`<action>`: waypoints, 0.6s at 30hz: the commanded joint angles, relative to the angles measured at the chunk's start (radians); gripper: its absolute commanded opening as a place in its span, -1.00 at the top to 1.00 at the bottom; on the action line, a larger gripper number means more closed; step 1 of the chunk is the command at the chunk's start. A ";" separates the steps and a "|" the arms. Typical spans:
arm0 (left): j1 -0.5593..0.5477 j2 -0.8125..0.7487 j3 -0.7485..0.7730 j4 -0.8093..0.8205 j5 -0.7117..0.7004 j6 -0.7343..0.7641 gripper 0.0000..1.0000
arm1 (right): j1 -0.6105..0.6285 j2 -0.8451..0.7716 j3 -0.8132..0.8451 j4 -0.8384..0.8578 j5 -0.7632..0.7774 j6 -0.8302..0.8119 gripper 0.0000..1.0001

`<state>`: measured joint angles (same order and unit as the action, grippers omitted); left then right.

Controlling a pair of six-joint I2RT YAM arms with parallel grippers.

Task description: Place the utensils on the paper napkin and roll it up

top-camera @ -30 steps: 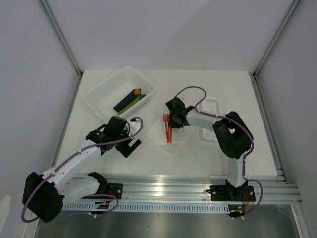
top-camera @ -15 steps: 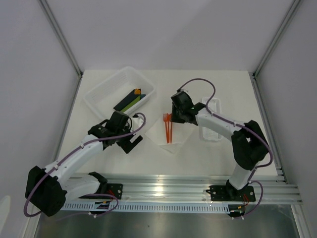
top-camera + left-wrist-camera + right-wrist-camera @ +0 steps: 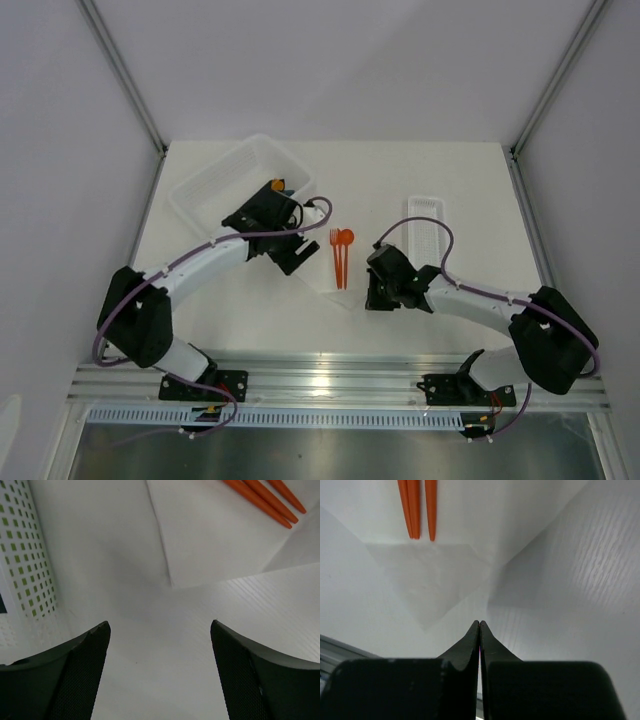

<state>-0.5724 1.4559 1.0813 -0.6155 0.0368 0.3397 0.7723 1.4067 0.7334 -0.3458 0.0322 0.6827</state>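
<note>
The orange fork point(image 3: 334, 256) and spoon point(image 3: 345, 252) lie side by side on the white paper napkin point(image 3: 345, 292), handles toward me. Their handle ends show in the left wrist view point(image 3: 260, 497) and the right wrist view point(image 3: 415, 510). My left gripper point(image 3: 298, 262) is open and empty just left of the napkin; its left corner point(image 3: 200, 540) lies ahead of the gripper point(image 3: 160, 625). My right gripper point(image 3: 368, 292) is shut and low by the napkin's near right edge. Its tip point(image 3: 479, 624) is just beside the thin near corner point(image 3: 430, 580).
A large translucent bin point(image 3: 215, 185) stands at the back left, its perforated wall point(image 3: 30, 555) close to my left gripper. A dark bar with an orange tip point(image 3: 277, 185) lies in it. A narrow ribbed white tray point(image 3: 428, 225) lies at the right. The metal rail point(image 3: 330, 378) runs along the near edge.
The right gripper has left the utensils and drawn back to the napkin's near right edge. The spoon now lies beside the fork. The left gripper has moved up and right to the napkin's left side.
</note>
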 commanded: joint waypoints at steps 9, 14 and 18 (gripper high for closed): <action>-0.035 0.195 0.094 0.085 -0.017 -0.010 -0.61 | 0.067 -0.042 -0.118 0.165 -0.083 0.092 1.00; -0.038 0.238 0.092 0.099 -0.025 -0.019 -0.61 | 0.068 0.021 -0.115 0.278 -0.084 0.086 1.00; -0.038 0.250 0.088 0.108 -0.028 -0.019 -0.61 | 0.061 0.066 -0.105 0.334 -0.071 0.077 1.00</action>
<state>-0.6048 1.6993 1.1378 -0.5415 0.0208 0.3393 0.8349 1.4460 0.6155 -0.1101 -0.0460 0.7589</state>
